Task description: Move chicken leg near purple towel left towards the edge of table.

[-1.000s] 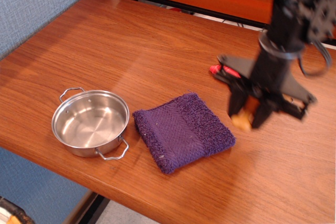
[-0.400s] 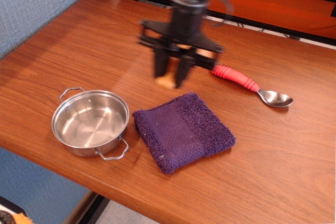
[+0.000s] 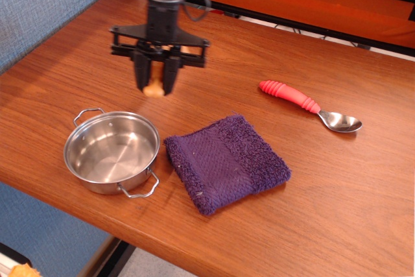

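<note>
Reddish wood-grain table [image 3: 272, 63] is carrying a fuzzy purple towel [image 3: 225, 161], shiny round steel pan [image 3: 111, 150] with 2 wire handles, and a red-handled spoon [image 3: 306, 104]. The black gripper [image 3: 154, 84] is pointing straight down, pinching the orange-tan chicken leg [image 3: 154, 87], hanging just behind the pan.

table [image 3: 337, 186]: reddish-brown wood grain, smooth with a soft sheen
purple towel [image 3: 225, 161]: terry cloth — fuzzy, matt, with a flatter woven band
pan [image 3: 111, 150]: polished steel, mirror-bright
spoon [image 3: 310, 106]: ribbed red plastic handle — glossy metal bowl
chicken leg [image 3: 154, 89]: orange-tan plastic
claw [image 3: 155, 81]: matt black
</note>
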Controlling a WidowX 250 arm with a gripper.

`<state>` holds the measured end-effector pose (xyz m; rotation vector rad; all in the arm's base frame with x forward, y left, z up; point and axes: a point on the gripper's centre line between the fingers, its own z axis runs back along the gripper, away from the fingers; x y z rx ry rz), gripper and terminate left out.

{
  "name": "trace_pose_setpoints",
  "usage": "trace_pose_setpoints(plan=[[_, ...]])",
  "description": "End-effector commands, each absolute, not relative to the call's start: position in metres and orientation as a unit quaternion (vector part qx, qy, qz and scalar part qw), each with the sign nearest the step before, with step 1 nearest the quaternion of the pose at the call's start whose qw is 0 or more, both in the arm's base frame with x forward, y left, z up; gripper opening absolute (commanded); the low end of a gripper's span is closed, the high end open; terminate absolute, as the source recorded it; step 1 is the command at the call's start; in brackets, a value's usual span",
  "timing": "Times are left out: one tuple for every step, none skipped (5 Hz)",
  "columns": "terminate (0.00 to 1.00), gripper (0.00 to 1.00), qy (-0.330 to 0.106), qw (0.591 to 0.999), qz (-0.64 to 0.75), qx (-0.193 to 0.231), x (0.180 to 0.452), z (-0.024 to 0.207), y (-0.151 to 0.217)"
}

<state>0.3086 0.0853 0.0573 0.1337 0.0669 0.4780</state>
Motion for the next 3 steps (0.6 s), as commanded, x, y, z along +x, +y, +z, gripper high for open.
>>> trace_pose_setpoints(plan=[[0.0, 0.0, -0.011, 0.948, 0.307, 0.087, 0.316, 0.059, 0.147], [0.0, 0.0, -0.03, 0.943, 0.317, 0.097, 0.33, 0.051, 0.167], [0.0, 0.0, -0.031, 0.942, 0.322, 0.089, 0.335, 0.039, 0.186]])
